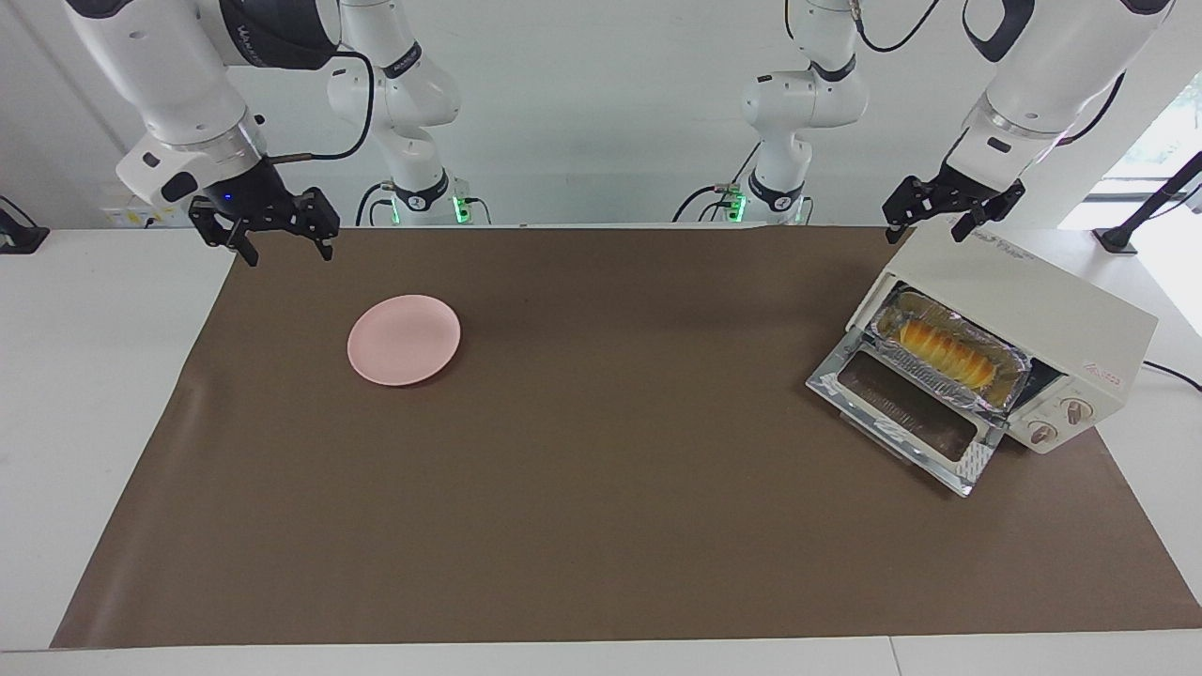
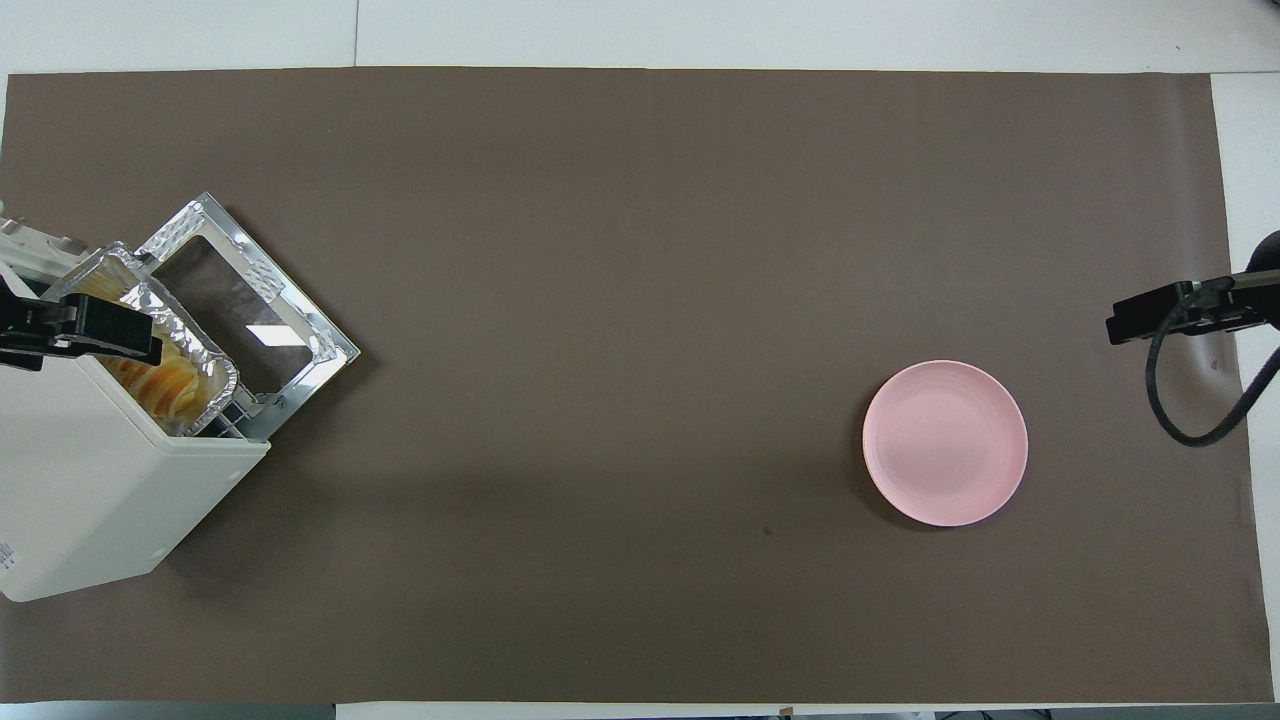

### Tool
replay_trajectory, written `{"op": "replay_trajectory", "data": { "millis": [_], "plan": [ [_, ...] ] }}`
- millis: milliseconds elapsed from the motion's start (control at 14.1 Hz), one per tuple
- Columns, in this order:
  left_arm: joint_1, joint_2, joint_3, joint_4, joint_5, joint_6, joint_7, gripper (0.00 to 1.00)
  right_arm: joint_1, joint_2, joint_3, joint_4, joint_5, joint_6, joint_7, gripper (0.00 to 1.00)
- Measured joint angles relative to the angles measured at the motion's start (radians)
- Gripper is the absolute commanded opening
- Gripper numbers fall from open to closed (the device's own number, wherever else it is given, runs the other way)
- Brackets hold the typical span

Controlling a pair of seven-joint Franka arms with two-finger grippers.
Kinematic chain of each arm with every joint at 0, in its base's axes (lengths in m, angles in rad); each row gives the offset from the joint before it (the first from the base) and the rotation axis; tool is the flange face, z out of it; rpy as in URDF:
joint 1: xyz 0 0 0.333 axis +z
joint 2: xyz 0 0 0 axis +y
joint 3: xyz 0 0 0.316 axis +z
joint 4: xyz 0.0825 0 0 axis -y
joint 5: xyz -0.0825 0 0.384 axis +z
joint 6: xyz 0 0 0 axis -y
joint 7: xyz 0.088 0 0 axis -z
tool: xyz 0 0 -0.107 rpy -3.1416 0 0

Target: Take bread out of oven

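Note:
The cream-white oven (image 1: 1033,300) stands at the left arm's end of the table, its glass door (image 1: 906,408) dropped open. A crinkled foil tray (image 1: 986,392) sits on the rack in the opening, part way out, with the golden bread (image 1: 944,352) lying in it. The bread also shows in the overhead view (image 2: 165,385), partly covered by my left gripper. My left gripper (image 1: 930,228) is open and empty, raised over the oven's top edge and apart from the bread. My right gripper (image 1: 286,252) is open and empty, raised over the mat's edge at the right arm's end; that arm waits.
A pink plate (image 1: 404,340) lies empty on the brown mat (image 1: 601,488) toward the right arm's end. The oven's power cord (image 1: 1174,374) trails off its side. A black stand (image 1: 1127,230) is at the table's corner by the oven.

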Motion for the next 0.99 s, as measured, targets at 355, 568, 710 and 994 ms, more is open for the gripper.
{"op": "replay_trajectory", "data": {
  "millis": [355, 568, 710, 994],
  "plan": [
    [0.0, 0.0, 0.0, -0.009, 0.0, 0.019, 0.0, 1.0, 0.0, 0.0, 0.0, 0.0, 0.0, 0.0, 0.0, 1.0],
    [0.001, -0.001, 0.002, -0.058, 0.0, 0.142, -0.008, 1.0, 0.0, 0.0, 0.0, 0.0, 0.0, 0.0, 0.0, 1.0],
    [0.002, 0.0, 0.007, -0.096, 0.0, 0.214, -0.082, 1.0, 0.0, 0.0, 0.0, 0.0, 0.0, 0.0, 0.0, 1.0],
    [0.012, 0.033, 0.012, -0.152, 0.001, 0.338, -0.322, 1.0, 0.0, 0.0, 0.0, 0.0, 0.0, 0.0, 0.0, 1.0]
  ]
}}
